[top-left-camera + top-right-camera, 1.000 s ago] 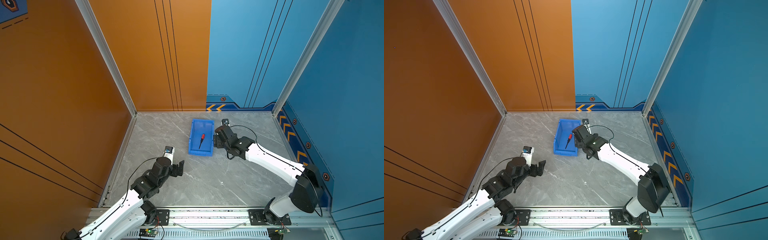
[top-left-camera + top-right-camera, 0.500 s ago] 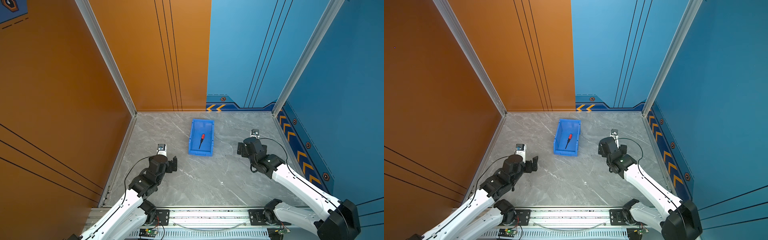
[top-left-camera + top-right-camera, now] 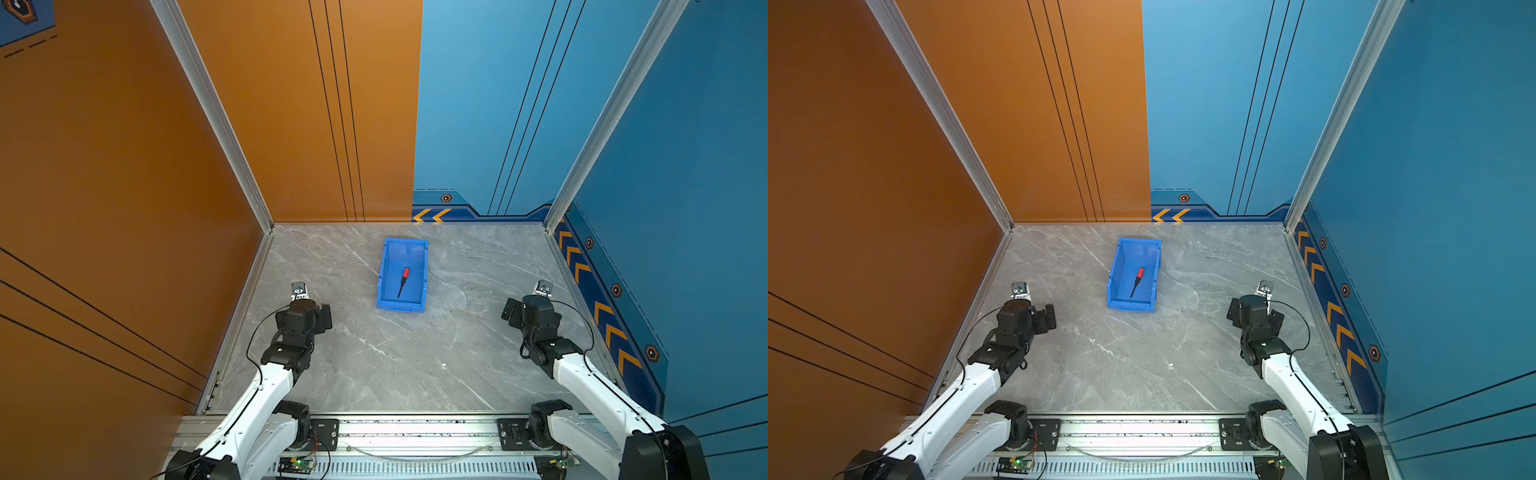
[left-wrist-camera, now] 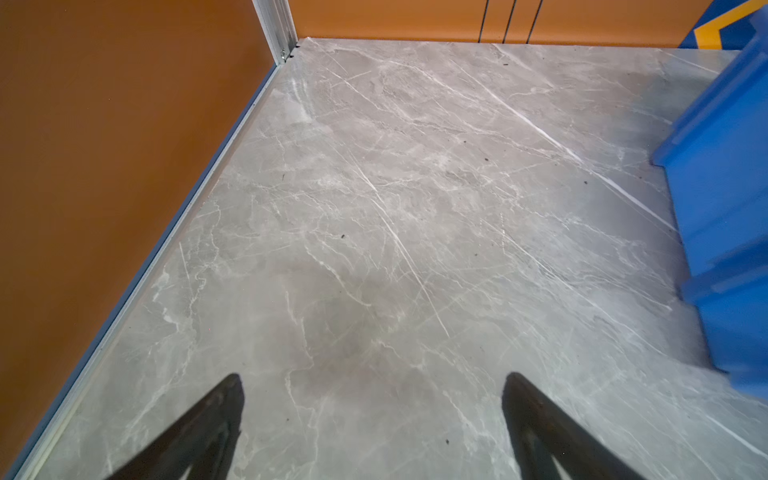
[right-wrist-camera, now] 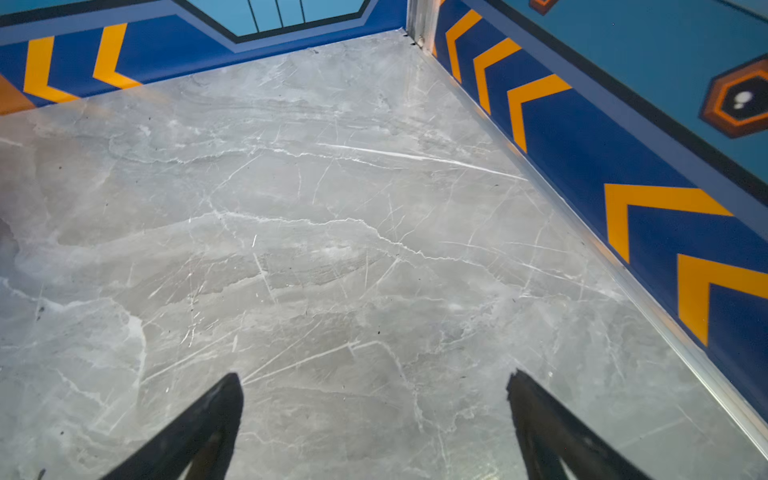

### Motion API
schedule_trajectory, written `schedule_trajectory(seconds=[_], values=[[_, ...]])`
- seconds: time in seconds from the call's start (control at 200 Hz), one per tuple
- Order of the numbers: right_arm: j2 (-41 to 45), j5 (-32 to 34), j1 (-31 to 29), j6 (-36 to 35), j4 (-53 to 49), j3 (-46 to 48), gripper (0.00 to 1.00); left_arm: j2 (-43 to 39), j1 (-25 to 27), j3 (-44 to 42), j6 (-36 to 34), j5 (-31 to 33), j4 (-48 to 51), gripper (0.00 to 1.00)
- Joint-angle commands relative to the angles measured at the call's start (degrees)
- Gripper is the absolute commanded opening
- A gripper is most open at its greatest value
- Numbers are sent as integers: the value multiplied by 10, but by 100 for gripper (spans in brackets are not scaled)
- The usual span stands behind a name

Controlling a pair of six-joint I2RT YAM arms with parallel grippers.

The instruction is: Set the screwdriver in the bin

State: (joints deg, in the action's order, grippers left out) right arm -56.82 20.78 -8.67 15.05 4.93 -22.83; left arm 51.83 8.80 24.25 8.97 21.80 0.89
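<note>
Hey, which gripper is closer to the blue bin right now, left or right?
Left. The left gripper is open, left of the bin near its front end; its wrist view catches the bin's wall. The right gripper, also open, sits farther away on the right.

Screwdriver (image 3: 1138, 281) lying inside bin (image 3: 1130, 306), handle toward far end, tip toward near end

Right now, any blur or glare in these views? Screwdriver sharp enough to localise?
In both top views: even light, no glare, screwdriver crisp in the bin. Left wrist view: table sharp, bin smeared at the frame edge, left pincer soft and dark. Right wrist view: mild sheen on the far table, right pincer soft, bin out of frame.
</note>
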Motion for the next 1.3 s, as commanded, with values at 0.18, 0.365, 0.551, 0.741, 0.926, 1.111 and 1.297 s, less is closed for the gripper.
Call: schedule_trajectory(seconds=[0.18,0.365,0.551,0.741,0.926,1.111,1.297], values=[[-99,-56,27,-110,183,3,100,117,-30,-19,-42,-30,-164,98],[-194,-63,34,-114,269,-9,100,200,-37,-12,-60,-49,-249,98],[-283,-60,43,-122,337,-46,100,256,-55,6,-69,-80,-320,98],[-294,-66,51,-113,402,-13,100,299,-69,19,-77,-115,-379,98],[-311,-79,60,-107,461,16,100,358,-69,11,-94,-133,-457,98],[-320,-78,60,-108,487,21,100,359,-70,3,-95,-141,-469,98],[-318,-78,60,-108,483,20,100,378,-70,-24,-98,-136,-538,98]])
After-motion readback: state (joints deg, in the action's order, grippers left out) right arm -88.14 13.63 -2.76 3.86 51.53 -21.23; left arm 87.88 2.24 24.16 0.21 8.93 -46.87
